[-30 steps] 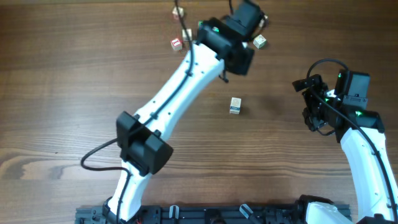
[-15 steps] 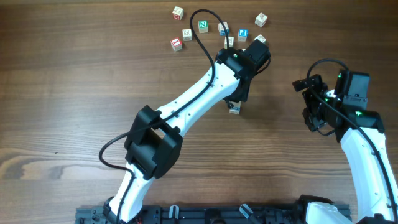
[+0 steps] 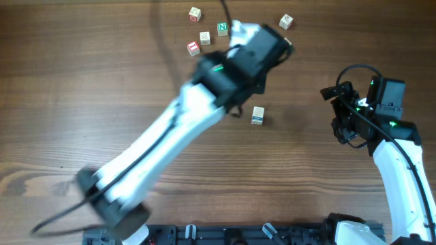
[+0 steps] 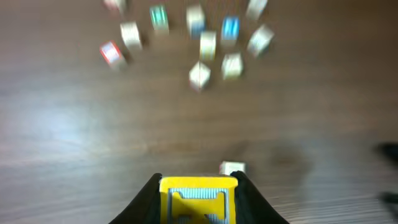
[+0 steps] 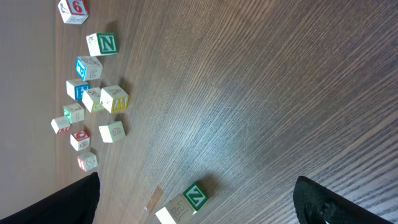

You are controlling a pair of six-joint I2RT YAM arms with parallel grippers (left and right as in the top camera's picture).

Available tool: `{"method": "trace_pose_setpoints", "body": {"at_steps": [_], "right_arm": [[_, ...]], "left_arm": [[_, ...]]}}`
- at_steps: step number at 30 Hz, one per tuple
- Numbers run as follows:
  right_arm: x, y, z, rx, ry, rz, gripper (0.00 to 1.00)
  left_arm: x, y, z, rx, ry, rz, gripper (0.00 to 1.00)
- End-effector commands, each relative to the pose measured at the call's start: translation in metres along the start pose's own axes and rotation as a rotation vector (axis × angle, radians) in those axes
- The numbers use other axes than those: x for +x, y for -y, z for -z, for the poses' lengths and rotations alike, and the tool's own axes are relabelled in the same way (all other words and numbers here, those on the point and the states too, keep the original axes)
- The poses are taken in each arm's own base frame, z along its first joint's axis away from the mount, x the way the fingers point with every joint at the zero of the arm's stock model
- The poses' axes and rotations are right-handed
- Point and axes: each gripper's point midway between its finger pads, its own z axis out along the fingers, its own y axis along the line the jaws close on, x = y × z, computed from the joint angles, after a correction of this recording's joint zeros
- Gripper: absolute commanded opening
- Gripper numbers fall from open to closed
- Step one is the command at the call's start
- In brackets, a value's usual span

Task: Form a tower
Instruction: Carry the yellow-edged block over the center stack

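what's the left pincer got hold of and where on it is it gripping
The left pincer holds a yellow-faced cube, clamped by its two opposite side faces, one finger on each, yellow face towards the wrist camera.

Eleven loose cubes [image 5: 102, 43] lie scattered toward the far edge of the counter [image 3: 68, 102]. One tower [image 3: 257, 115] stands nearer the counter's middle, and two of its cubes show in the right wrist view. One yellow cube [image 4: 199, 200] sits in the left tool [image 4: 198, 182]. There are two arms, the left arm [image 3: 170, 136] and the right arm [image 3: 402, 170]. There are two tools, counting the right tool [image 3: 340, 112].
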Motion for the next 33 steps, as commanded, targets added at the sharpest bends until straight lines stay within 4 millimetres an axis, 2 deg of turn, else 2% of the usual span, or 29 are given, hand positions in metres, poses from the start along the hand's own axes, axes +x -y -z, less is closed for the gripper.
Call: {"method": "trace_pose_setpoints", "body": {"at_steps": [1, 3, 4, 5, 9, 11, 14, 16, 21, 25, 28, 33], "right_arm": [[-0.003, -0.003, 0.000, 0.000, 0.007, -0.005, 1.00], [-0.003, -0.003, 0.000, 0.000, 0.007, -0.005, 1.00], [-0.003, -0.003, 0.000, 0.000, 0.007, -0.005, 1.00], [-0.003, -0.003, 0.000, 0.000, 0.007, -0.005, 1.00], [-0.003, -0.003, 0.000, 0.000, 0.007, -0.005, 1.00], [-0.003, -0.003, 0.000, 0.000, 0.007, -0.005, 1.00], [-0.003, -0.003, 0.000, 0.000, 0.007, -0.005, 1.00], [-0.003, -0.003, 0.000, 0.000, 0.007, -0.005, 1.00], [-0.003, -0.003, 0.000, 0.000, 0.007, -0.005, 1.00], [-0.003, -0.003, 0.000, 0.000, 0.007, -0.005, 1.00], [-0.003, -0.003, 0.000, 0.000, 0.007, -0.005, 1.00], [-0.003, -0.003, 0.000, 0.000, 0.007, -0.005, 1.00]], "left_arm": [[0.018, -0.013, -0.005, -0.026, 0.013, 0.007, 0.04], [0.065, -0.006, -0.057, -0.001, -0.067, -0.014, 0.04], [0.096, 0.009, -0.081, 0.094, -0.129, -0.010, 0.04], [0.104, 0.015, -0.089, 0.126, -0.137, -0.006, 0.04], [0.103, 0.021, -0.094, 0.153, -0.113, -0.006, 0.04], [0.106, 0.023, -0.103, 0.148, -0.119, -0.012, 0.04], [0.108, 0.036, -0.116, 0.170, -0.109, -0.017, 0.04], [0.114, 0.046, -0.120, 0.181, -0.110, -0.035, 0.06], [0.135, 0.048, -0.141, 0.142, -0.157, -0.054, 0.04], [0.135, 0.061, -0.141, 0.174, -0.136, -0.061, 0.05], [0.140, 0.062, -0.149, 0.167, -0.145, -0.064, 0.08], [0.138, 0.062, -0.150, 0.163, -0.137, -0.063, 0.11]]}}
